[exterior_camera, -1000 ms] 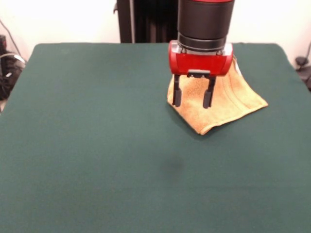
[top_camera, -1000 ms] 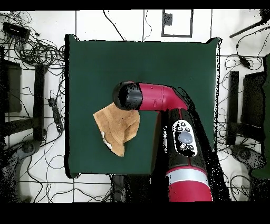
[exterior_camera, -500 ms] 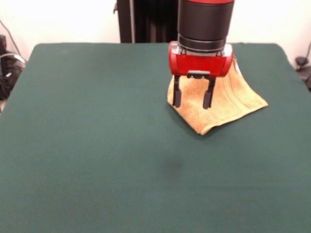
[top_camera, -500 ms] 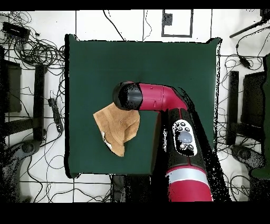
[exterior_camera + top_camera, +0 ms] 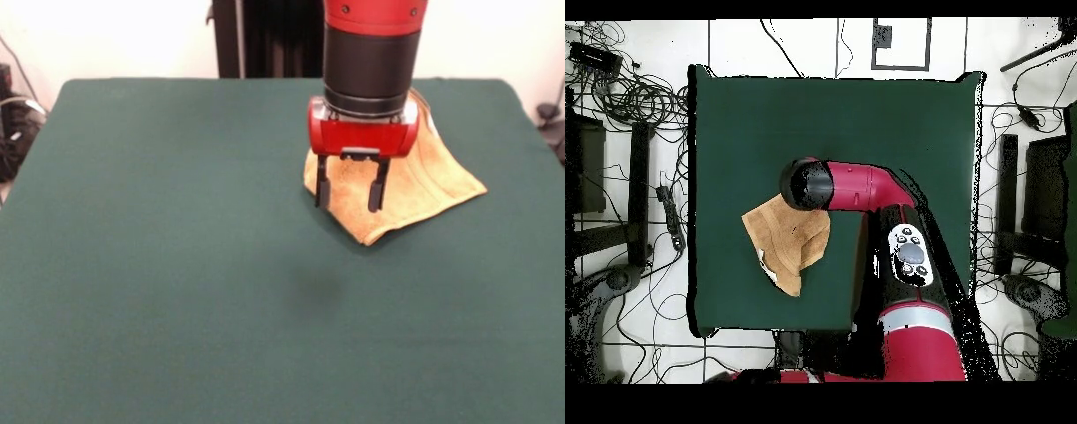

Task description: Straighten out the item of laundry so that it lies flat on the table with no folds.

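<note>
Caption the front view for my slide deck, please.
Sawyer's open tool poised above a folded orange-tan towel on the green table.

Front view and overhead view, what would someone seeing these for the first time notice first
The red and black arm stands out first, coming down from the top of the front view with its open gripper poised over the near-left corner of the towel. The orange-tan towel is the only thing lying on the dark green table, bunched and folded rather than flat, toward the table's far right in the front view. In the overhead view, tangled cables crowd the floor around the table.
</note>
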